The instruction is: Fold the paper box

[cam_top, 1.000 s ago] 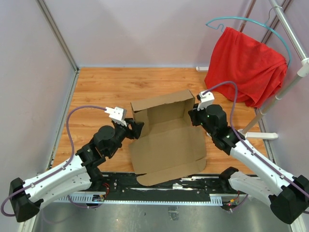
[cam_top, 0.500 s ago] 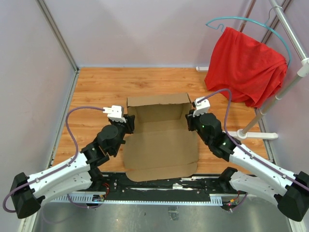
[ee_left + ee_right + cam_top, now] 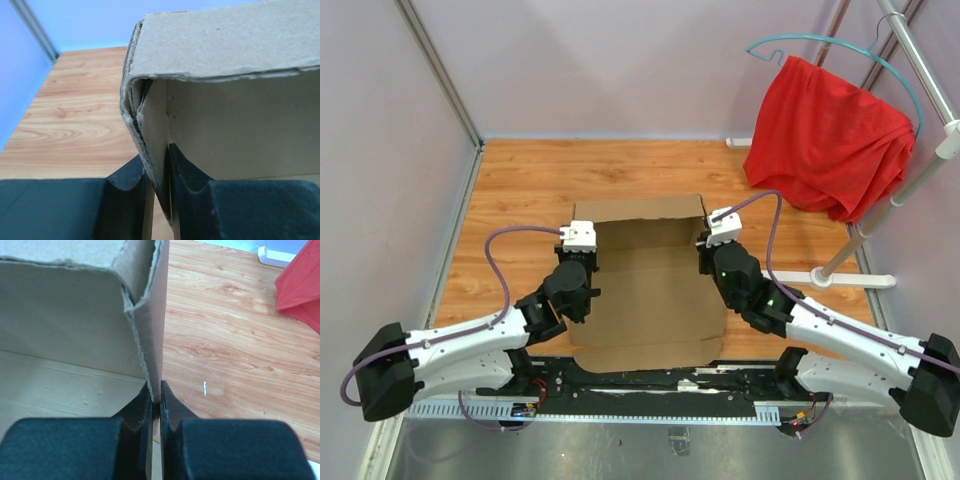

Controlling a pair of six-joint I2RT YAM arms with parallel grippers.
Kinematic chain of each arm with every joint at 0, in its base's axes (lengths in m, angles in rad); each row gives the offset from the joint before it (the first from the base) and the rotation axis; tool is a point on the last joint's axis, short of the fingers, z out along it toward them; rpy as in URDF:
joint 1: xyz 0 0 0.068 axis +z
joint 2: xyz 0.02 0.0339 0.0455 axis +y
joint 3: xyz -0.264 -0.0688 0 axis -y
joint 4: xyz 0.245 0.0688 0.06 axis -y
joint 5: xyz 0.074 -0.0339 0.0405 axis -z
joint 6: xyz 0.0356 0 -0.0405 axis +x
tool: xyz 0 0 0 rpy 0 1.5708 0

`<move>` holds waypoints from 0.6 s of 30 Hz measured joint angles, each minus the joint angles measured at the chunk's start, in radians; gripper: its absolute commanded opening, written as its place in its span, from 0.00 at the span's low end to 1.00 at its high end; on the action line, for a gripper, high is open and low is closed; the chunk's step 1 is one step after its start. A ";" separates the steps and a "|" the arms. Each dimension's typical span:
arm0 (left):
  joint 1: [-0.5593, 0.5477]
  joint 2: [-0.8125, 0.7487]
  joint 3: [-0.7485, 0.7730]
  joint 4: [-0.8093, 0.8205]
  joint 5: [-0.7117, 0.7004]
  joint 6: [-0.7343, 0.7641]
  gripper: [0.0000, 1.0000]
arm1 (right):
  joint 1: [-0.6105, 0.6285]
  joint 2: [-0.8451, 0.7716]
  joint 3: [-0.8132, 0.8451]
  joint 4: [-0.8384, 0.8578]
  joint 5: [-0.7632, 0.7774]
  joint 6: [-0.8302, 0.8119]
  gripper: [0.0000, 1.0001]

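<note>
At the left side wall of the paper box, close to the back corner, the left gripper pinches the raised cardboard between its jaws. The right gripper is clenched on the right side wall in the same way. The box sits half-formed near the front edge of the wooden worktop, midway between its sides, with its back wall upright and its front flap flat. A red cloth hangs past the far right corner

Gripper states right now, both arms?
left gripper: closed on the paper box, left side wall.
right gripper: closed on the paper box, right side wall.
</note>
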 measured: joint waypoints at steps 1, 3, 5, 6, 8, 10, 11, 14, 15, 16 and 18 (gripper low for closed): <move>-0.002 0.023 -0.003 0.058 -0.027 0.046 0.20 | 0.004 0.010 0.003 0.011 0.009 -0.001 0.01; -0.004 0.064 -0.024 0.196 -0.061 0.135 0.20 | 0.006 0.038 0.012 0.032 0.024 -0.004 0.01; -0.006 0.109 -0.068 0.379 -0.075 0.232 0.20 | 0.006 0.081 0.020 0.070 0.043 -0.014 0.01; -0.006 0.140 -0.099 0.493 -0.077 0.285 0.20 | 0.005 0.108 0.025 0.091 0.049 -0.020 0.01; -0.006 0.206 -0.148 0.682 -0.080 0.373 0.19 | -0.005 0.163 0.034 0.125 0.052 -0.026 0.01; -0.004 0.292 -0.181 0.861 -0.080 0.457 0.19 | -0.026 0.219 0.035 0.166 0.045 -0.026 0.01; -0.003 0.332 -0.185 0.921 -0.080 0.489 0.20 | -0.040 0.246 0.035 0.185 0.037 -0.024 0.01; 0.013 0.461 -0.176 1.064 -0.080 0.564 0.25 | -0.083 0.314 0.035 0.237 0.010 -0.016 0.01; 0.016 0.502 -0.167 1.094 -0.080 0.580 0.28 | -0.097 0.333 0.035 0.252 0.002 -0.013 0.01; 0.020 0.538 -0.158 1.114 -0.081 0.591 0.39 | -0.109 0.351 0.035 0.263 -0.007 -0.011 0.01; 0.022 0.589 -0.141 1.137 -0.091 0.608 0.53 | -0.128 0.370 0.035 0.271 -0.021 -0.007 0.01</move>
